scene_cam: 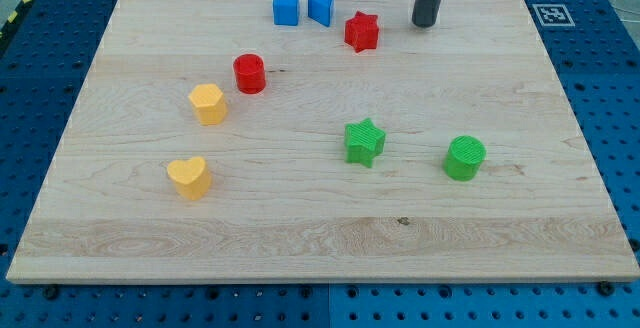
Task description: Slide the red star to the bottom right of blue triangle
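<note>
The red star [362,31] lies near the view's top, just right of and slightly below the blue triangle [321,7]. A small gap separates them. My tip [424,23] stands to the right of the red star, apart from it, near the board's top edge. The rod rises out of the view's top.
A blue cube [286,8] sits just left of the blue triangle. A red cylinder [249,73], a yellow hexagon [208,104] and a yellow heart [188,178] lie at the left. A green star [365,142] and a green cylinder [465,158] lie at the lower right. The wooden board [320,238] lies on a blue pegboard.
</note>
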